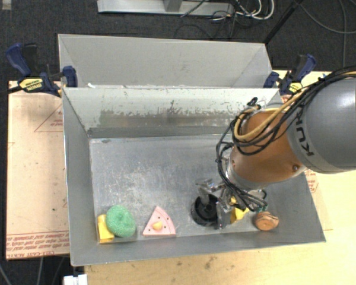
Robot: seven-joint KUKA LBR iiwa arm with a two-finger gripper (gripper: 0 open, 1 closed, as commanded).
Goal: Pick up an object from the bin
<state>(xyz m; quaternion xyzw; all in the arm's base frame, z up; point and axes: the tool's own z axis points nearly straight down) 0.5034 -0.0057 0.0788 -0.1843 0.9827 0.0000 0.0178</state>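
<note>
Grey metal bin (136, 159), gripper (216, 209) low by the front wall, right of centre, claw's spread cannot be told, black round thing (200, 212) just beside it, yellow piece (238, 214) and brown ball (265, 221) near, green ring (120, 221) and pink wedge (159, 223) front-left, open floor behind.

Bright even light, soft faint shadows

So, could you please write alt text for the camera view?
The robot's hand is down in the grey bin at the view's lower right, by a black round thing and a brown ball. A green ring, yellow block and pink triangle lie lower left.
</note>
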